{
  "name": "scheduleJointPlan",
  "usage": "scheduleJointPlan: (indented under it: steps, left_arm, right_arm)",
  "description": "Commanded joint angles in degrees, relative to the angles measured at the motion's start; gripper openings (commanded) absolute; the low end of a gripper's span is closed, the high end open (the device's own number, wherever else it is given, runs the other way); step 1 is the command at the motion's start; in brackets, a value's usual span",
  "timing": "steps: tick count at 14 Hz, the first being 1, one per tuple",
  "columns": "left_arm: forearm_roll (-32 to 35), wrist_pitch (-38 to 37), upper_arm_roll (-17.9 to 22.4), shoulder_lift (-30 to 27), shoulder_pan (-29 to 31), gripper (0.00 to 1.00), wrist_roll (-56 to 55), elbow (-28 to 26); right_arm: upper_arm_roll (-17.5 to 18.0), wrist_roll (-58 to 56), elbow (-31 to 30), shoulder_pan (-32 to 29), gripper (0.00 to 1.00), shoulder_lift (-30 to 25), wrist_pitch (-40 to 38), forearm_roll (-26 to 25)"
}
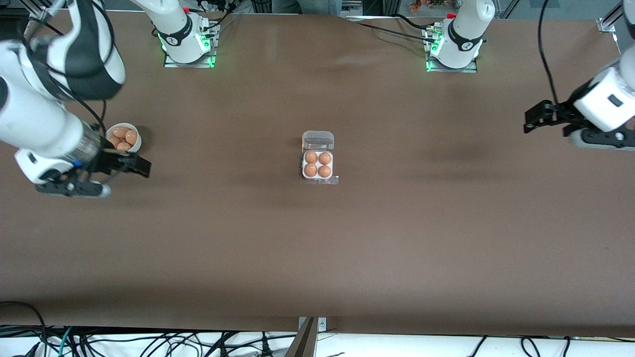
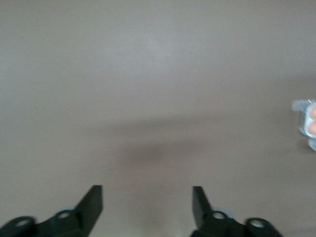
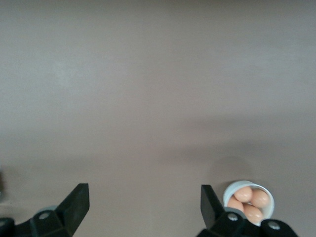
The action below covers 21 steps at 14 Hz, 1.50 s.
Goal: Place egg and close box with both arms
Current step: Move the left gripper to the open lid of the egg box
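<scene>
- The box (image 1: 318,162) sits mid-table, roughly midway between the two grippers and well apart from each.
- Its clear lid (image 1: 318,140) is open, folded back toward the robots' bases; the white tray lies nearer the front camera.
- All four cells hold an egg (image 1: 311,157); the eggs look alike, so the task's own egg cannot be told apart.
- The left gripper (image 1: 535,118) hangs over bare table (image 1: 317,248) toward the left arm's end, its fingers pointing almost straight down.
- In the left wrist view the gripper (image 2: 147,200) has its fingers spread wide with nothing between them; the box (image 2: 307,118) shows only at the edge, well off to one side of the fingers.
- The right gripper (image 1: 133,165) hangs toward the right arm's end, just beside a white bowl (image 1: 135,147) of eggs, with the bowl on the side toward the bases.
- In the right wrist view the gripper (image 3: 145,202) stands wide apart and empty; the bowl (image 3: 249,200) lies just beside one finger (image 3: 208,201), outside the gap.
- The box barely shows at the left edge of the right wrist view.
</scene>
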Motion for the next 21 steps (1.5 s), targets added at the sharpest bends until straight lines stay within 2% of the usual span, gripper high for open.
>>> scheduleJointPlan:
  steps: [1,4,7,12,18,21]
  left_arm:
    - [-7.09,-2.82,-1.36,1.24,0.03,0.58,-3.72,1.45]
    - [-13.45,-6.42,-3.20,3.25,-1.98,0.27,-9.61,1.54]
    - [-13.63,-8.27,-4.26,5.80,-8.38,0.07,-17.16,1.54]
    - [-17.14,-8.36,-4.26,11.77,-19.03,0.00,-26.75,1.71]
    - [-25.48,-8.10,-4.26,21.79,-24.04,0.00,-27.82,1.71]
    - [-28.66,-7.92,-4.26,27.15,-25.81,0.00,-27.91,5.04]
  right_arm:
    - [1.69,-1.65,-5.50,-4.18,1.00,-8.22,-0.55,-0.92]
    - [3.17,-5.59,-2.88,-8.30,1.00,-9.46,-8.02,-0.65]
    - [3.53,-7.63,-2.16,-9.72,1.00,-10.70,-7.87,-0.56]
    - [3.62,-7.81,-1.90,-9.64,1.00,-9.91,-7.51,-0.56]
    - [3.53,-7.89,-1.20,-10.34,1.00,-9.91,-8.04,-0.21]
    - [3.53,-7.72,-1.02,-10.08,1.00,-9.20,-8.13,-0.13]
